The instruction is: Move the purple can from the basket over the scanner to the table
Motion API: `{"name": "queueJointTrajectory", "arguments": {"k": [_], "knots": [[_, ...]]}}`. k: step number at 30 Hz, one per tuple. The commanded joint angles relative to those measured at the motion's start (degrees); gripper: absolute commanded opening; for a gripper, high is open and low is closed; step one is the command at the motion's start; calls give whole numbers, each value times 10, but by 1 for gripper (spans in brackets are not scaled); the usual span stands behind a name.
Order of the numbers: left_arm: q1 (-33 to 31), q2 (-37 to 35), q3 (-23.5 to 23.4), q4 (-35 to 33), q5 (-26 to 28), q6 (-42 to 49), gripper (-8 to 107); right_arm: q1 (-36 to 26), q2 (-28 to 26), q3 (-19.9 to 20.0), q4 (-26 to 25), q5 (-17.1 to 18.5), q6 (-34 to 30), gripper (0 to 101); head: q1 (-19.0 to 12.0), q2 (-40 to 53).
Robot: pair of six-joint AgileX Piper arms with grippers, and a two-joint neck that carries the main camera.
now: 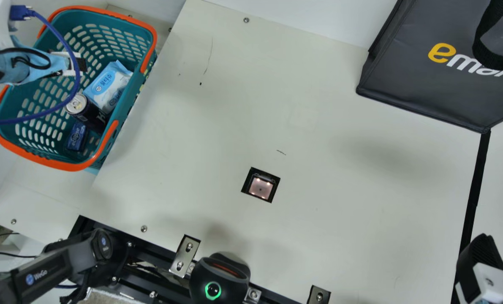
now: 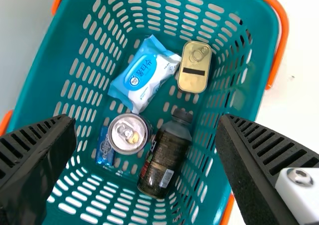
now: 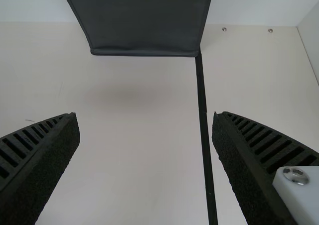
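Observation:
In the main view my left gripper (image 1: 80,64) is above the basket (image 1: 150,33). The left wrist view has the gripper (image 2: 147,128) open, with nothing between its fingers. Below them the can (image 2: 129,133) stands in the basket (image 2: 249,6), its silver top up, between a blue packet and a dark bottle. That can (image 1: 77,104) has a dark side in the main view. The scanner (image 1: 260,188) is a lit square window set in the table (image 1: 319,169). At the table's right is my right gripper (image 1: 477,257); the right wrist view has the gripper (image 3: 144,128) open and holding nothing.
Also in the basket are a wipes pack (image 2: 144,73), a gold tin (image 2: 195,66), a blue packet (image 2: 105,148) and the bottle (image 2: 167,155). A blue cable (image 1: 72,88) hangs across the basket. A dark bag (image 1: 424,84) stands at the back right.

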Motion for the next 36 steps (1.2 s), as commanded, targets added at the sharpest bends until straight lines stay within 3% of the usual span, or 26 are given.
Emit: {"name": "queueJointTrajectory", "arguments": {"k": [1, 20, 36], "knots": [[-2, 11, 4, 4, -8, -3, 90, 0, 0, 0, 0, 0, 0, 95, -17, 2], [27, 58, 68, 42, -65, -115, 90, 0, 0, 0, 0, 0, 0, 95, -17, 2], [39, 124, 102, 18, -126, -95, 90, 0, 0, 0, 0, 0, 0, 95, -17, 2]]}}
